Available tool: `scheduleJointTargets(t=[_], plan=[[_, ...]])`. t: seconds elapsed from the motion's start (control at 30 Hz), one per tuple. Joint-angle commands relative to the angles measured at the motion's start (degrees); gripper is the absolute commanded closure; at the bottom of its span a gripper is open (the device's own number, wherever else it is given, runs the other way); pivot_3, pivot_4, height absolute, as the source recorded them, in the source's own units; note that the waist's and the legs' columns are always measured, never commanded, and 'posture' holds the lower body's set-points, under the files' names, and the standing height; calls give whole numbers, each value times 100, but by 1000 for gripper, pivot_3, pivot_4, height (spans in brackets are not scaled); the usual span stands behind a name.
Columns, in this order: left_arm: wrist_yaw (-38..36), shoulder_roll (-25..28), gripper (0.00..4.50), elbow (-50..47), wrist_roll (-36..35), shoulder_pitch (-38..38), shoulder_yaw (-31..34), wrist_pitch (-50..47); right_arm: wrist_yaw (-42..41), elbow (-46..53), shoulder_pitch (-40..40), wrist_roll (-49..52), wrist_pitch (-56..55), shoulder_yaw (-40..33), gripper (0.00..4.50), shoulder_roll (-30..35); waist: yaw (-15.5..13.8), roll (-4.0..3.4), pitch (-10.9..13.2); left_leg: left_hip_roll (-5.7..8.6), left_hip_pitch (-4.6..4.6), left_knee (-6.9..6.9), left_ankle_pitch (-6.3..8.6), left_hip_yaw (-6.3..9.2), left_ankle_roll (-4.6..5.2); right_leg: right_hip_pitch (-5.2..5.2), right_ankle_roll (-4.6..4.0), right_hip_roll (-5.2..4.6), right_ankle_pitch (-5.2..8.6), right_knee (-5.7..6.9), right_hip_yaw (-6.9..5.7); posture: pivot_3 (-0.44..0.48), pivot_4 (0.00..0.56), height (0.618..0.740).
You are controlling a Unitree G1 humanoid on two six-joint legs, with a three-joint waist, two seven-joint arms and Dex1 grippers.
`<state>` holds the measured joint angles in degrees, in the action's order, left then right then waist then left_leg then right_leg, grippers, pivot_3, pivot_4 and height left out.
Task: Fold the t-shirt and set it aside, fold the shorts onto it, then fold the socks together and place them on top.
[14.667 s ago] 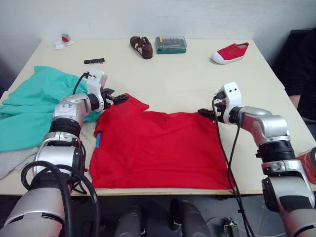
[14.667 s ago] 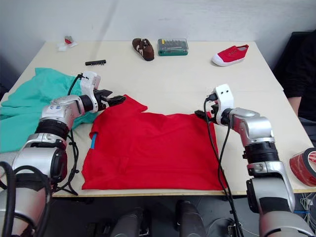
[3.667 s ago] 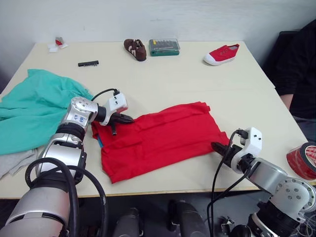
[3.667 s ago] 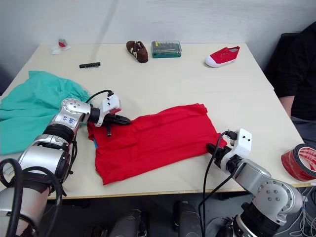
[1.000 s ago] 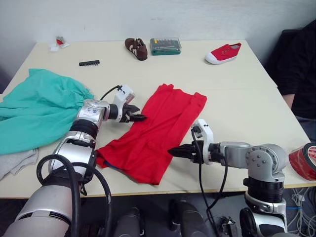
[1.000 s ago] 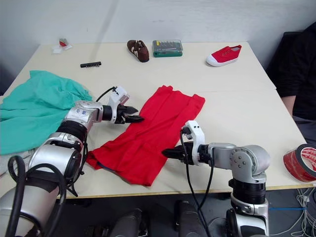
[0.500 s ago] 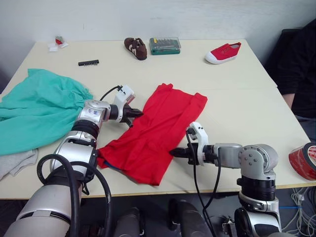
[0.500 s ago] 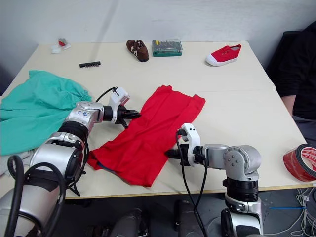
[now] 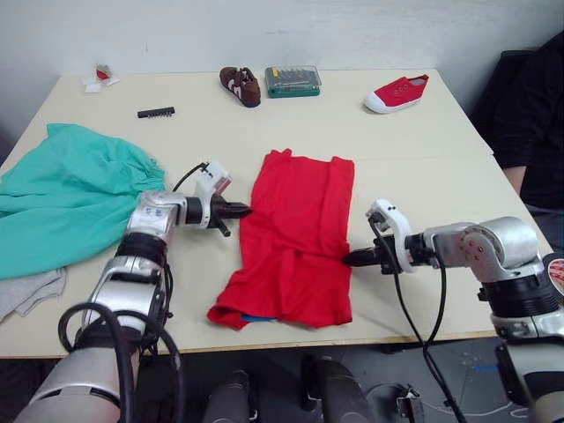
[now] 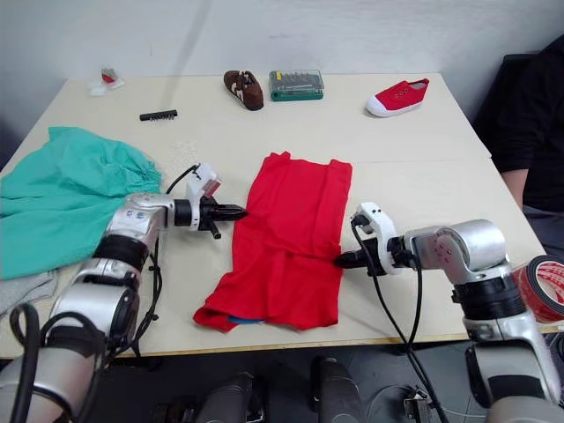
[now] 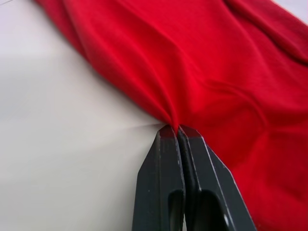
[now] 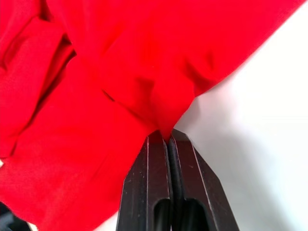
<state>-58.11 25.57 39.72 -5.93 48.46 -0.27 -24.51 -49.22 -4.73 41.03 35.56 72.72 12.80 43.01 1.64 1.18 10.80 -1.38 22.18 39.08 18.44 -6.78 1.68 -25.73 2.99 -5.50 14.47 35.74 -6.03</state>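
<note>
Shorts (image 9: 62, 198) lie left of t-shirt (image 9: 295, 238) (2 shoes (image 9: 240, 85) beyond).

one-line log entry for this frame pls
stage: t-shirt fold | left pincer: shut on t-shirt edge | right pincer: shut on opposite edge | shorts, socks: untouched

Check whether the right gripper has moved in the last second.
Yes. The right gripper, pinching the t-shirt, moved toward the robot's right, nearer the red tape roll at the table edge.

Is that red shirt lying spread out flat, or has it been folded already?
Partly folded: the t-shirt lies as a long narrow strip, sleeves tucked in. Left tool and right tool pinch its opposite edges.
</note>
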Motion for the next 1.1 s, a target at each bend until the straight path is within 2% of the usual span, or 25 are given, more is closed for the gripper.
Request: scheduleJointTargets(t=[0.03,0.13,0.3,0.33,0.4,0.43,0.6,0.63,0.67,0.77,0.87,0.97,1.1], plan=[[358,40,4470,-1215,-265,-475,176,-701,-462,-129,89,-292,-532,284,4500,91,-13,0,0,0,0,2,0,0,0,0,0,-1,0,2,0,0,150,740],[650,-7,4470,-1941,-369,-884,219,-1017,-359,-186,33,-426,-1160,5,4500,-262,-8,0,0,0,-3,5,-1,1,-2,6,2,-3,-1,0,1,0,150,740],[1040,-122,4470,-2185,-607,-915,436,-1056,-299,74,-119,-250,-900,-336,4500,-459,-38,0,0,-1,-5,5,-7,6,-13,6,2,-4,-2,7,-2,0,150,740],[1066,-106,4493,-2152,-629,-875,447,-1015,-261,128,-190,-231,-853,-398,4315,-455,-53,0,0,-1,-4,5,-7,7,-13,6,2,-5,-2,6,-3,0,150,740],[1028,-34,4079,-2072,-681,-816,454,-908,-172,261,-354,-194,-763,-565,3916,-443,-82,0,0,-1,-4,5,-6,8,-13,6,2,-7,-2,2,-4,0,150,740],[890,55,3840,-2070,-706,-812,431,-826,-130,394,-467,-230,-844,-634,3549,-407,-100,0,0,0,-2,5,-6,8,-13,6,2,-7,-2,0,-4,0,150,740],[266,618,2299,-2359,-989,-847,527,-658,-355,1430,-1323,-632,-2069,-862,1873,195,-150,-1,0,-1,-1,2,-3,8,-16,5,1,-5,-2,-13,-5,0,150,740],[64,815,1934,-2487,-958,-927,491,-421,-479,1644,-1593,-690,-2390,-990,1487,382,-159,-1,1,0,-1,2,-2,8,-16,5,1,-5,-2,-16,-5,0,150,740],[-375,1153,1772,-2668,-780,-1178,343,340,-649,1871,-1972,-798,-2865,-1186,1304,613,-163,-1,1,0,0,1,0,8,-17,5,1,-4,-2,-20,-7,0,150,740],[-1371,1783,844,-2986,-628,-1788,96,1871,-904,2187,-2849,-1313,-4373,-1554,1287,991,-151,-3,0,-3,-4,-11,10,3,-25,8,-1,2,0,-24,-6,0,150,740],[-1646,1997,844,-2969,-519,-2060,-8,2843,-1052,2164,-3364,-1694,-5664,-1755,1287,1049,-162,-2,0,-6,-11,-3,14,-9,-24,12,-1,4,0,-41,-2,0,150,740],[-2034,2239,844,-2802,-171,-2374,-226,4733,-1349,2023,-3808,-2293,-7683,-1734,1287,1077,-167,-1,1,-7,-12,2,17,-6,-18,14,-1,3,-3,-43,-3,0,150,740],[-2190,2303,844,-2218,-18,-2477,-459,6613,-1481,1475,-3870,-3196,-10140,-1260,1287,1058,-166,-3,2,-13,-24,0,18,-8,-20,19,-5,5,-3,-37,0,0,150,740]])
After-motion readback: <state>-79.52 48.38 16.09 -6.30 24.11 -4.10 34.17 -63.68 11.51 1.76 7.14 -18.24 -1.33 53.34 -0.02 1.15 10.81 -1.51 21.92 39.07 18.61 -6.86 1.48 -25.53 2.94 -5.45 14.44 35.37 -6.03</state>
